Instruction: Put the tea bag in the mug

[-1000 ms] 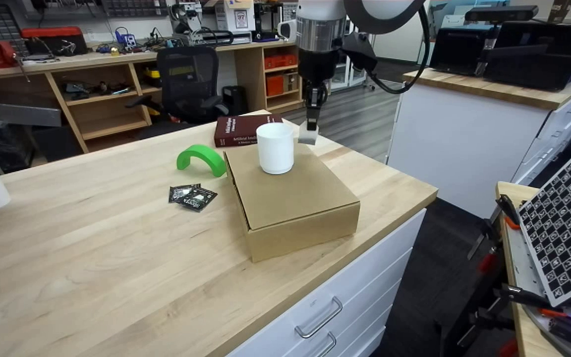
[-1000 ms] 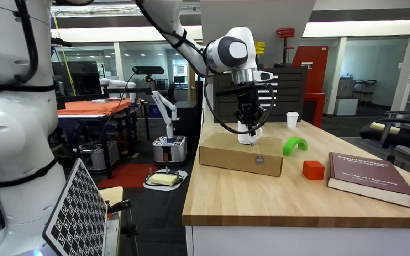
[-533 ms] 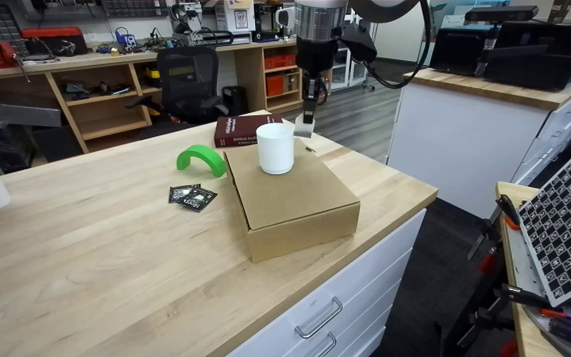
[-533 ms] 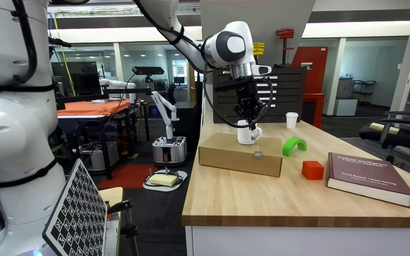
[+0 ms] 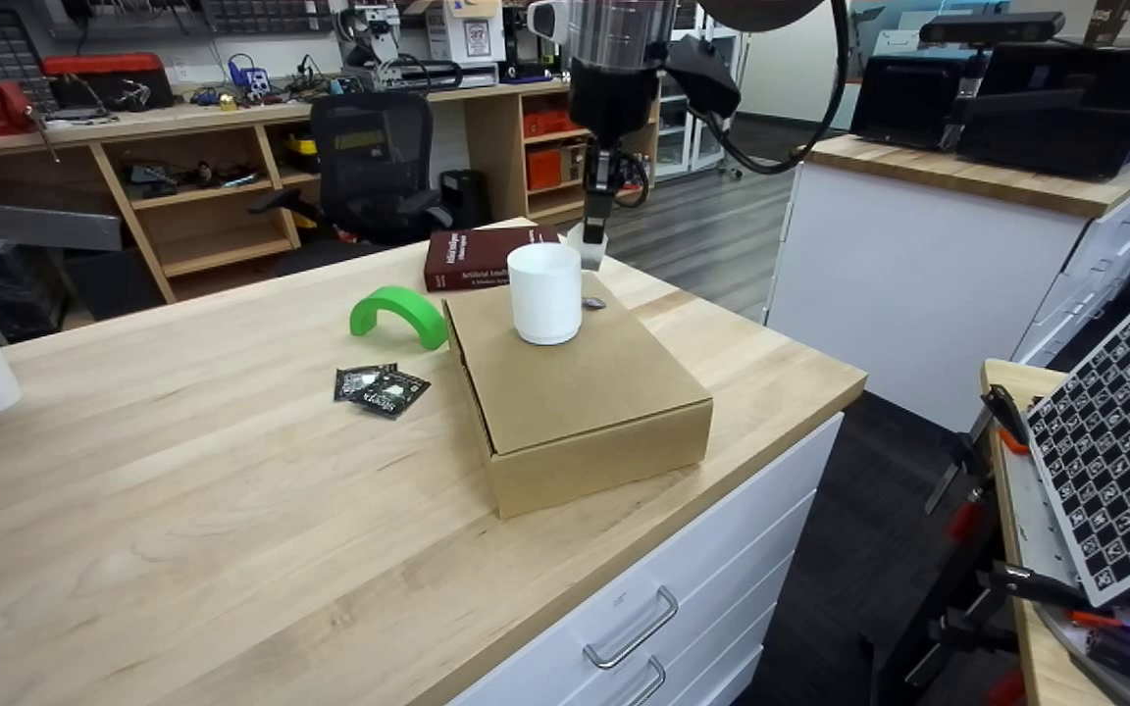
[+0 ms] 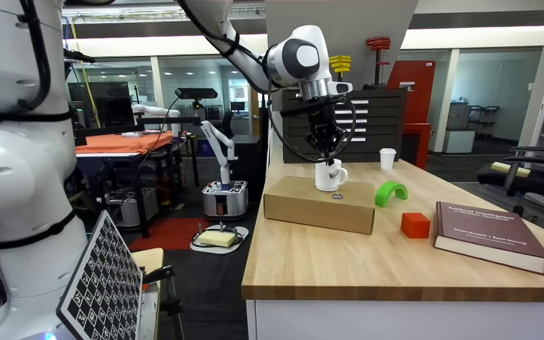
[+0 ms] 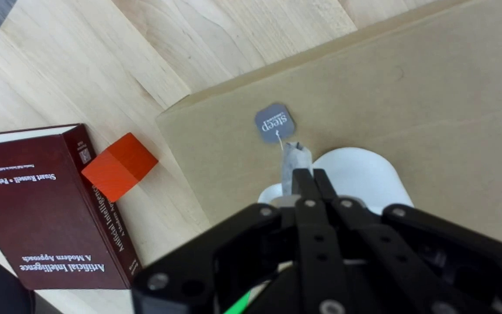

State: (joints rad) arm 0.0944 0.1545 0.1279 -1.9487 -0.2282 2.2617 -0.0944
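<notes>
Nearest to me, a tilted board (image 6: 103,288) patterned with black-and-white squares stands partly in front of the white robot arm (image 6: 26,156). Beside them is a pale wooden bench (image 6: 347,269). Towards its near edge lies a thick maroon book (image 6: 491,236) titled Artificial Intelligence, and just beside that sits a red block (image 6: 415,225).

Further in, a closed brown cardboard box (image 6: 317,215) lies flat on the bench. On top of it, upright, is a plain white mug (image 6: 324,179) with a handle. The robot's gripper (image 7: 312,175) points down at the mug's rim, on the handle side. Its jaws are clenched together, pinching a thin, pale tea bag (image 7: 294,161) that pokes out below them. The bag is outside the mug, just beside its wall; I cannot tell whether the two touch. A thread (image 7: 280,140) leads from it to a small grey tag (image 7: 276,123) reading "steep", on or just over the box top, near the mug.

Just beside the box, a green arch (image 6: 384,192) stands on the bench, and in an exterior view two dark packets (image 5: 381,388) lie overlapping near it. Farther along is a white lidded cup (image 6: 387,159), upright, seen in both exterior views. Behind the bench rises a black drawer cabinet (image 6: 385,127), with a red cabinet (image 6: 411,106) beyond it. Glass-walled rooms (image 6: 498,104) are farthest off.
</notes>
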